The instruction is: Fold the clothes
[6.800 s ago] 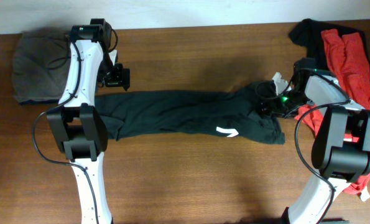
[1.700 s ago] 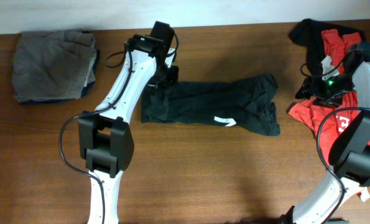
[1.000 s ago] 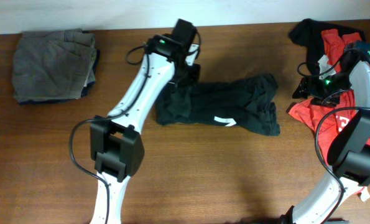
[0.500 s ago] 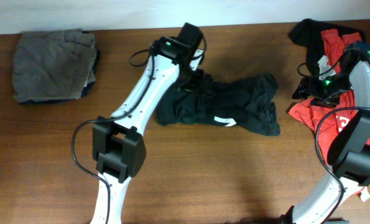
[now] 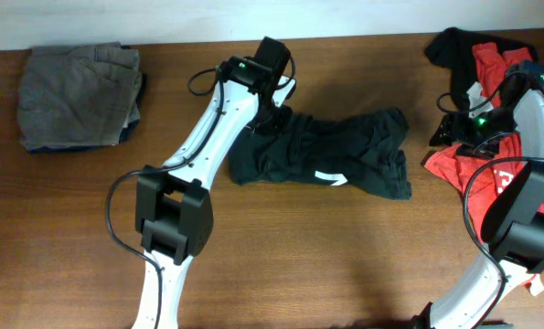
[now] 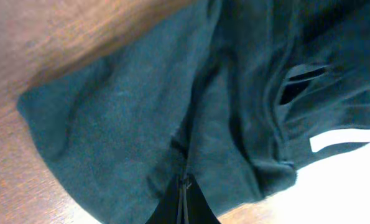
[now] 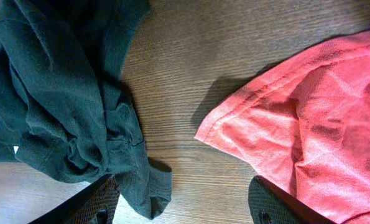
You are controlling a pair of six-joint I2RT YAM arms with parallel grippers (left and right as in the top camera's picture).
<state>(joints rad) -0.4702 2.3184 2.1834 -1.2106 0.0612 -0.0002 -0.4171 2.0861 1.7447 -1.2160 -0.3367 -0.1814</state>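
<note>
**Left gripper (image 5: pixel 276 111) shut but empty above the black T-shirt (image 5: pixel 326 155); right gripper (image 5: pixel 450 128) released near the bench's (image 5: pixel 345 265) right edge.**

We see the black T-shirt lying crumpled in the middle of the bench, nearer the far edge, with a small white print (image 5: pixel 331 178) showing on its near side. In the left wrist view the fingers (image 6: pixel 183 202) meet in the air above the dark cloth. The right gripper's jaws stand wide apart over bare wood, between the black T-shirt's right end and a red T-shirt (image 7: pixel 309 112). Another black garment (image 5: pixel 450 46) lies at the far right corner, and a grey folded pile (image 5: pixel 78 96) at the far left corner.
</note>
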